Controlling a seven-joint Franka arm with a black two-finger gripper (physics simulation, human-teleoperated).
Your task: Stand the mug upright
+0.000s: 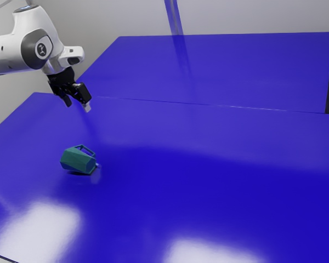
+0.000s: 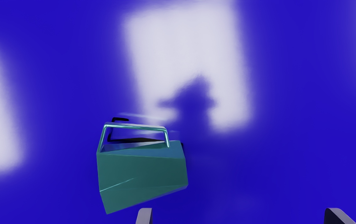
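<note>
My gripper [image 1: 78, 106] hangs above the table at the exterior view's upper left, well above the mug and apart from it. The teal, faceted mug [image 1: 78, 160] lies on its side on the blue table, its angular handle raised toward the back. In the wrist view the mug [image 2: 142, 171] shows its flat-sided body and the squared handle loop. My gripper [image 2: 237, 216] is open, its two fingertips far apart with bare table between them, and one tip appears close beside the mug's lower edge.
The glossy blue table [image 1: 208, 164] carries bright reflections. Behind it stands another blue surface [image 1: 225, 66], with a seam between the two. A pale wall [image 1: 252, 16] rises at the back.
</note>
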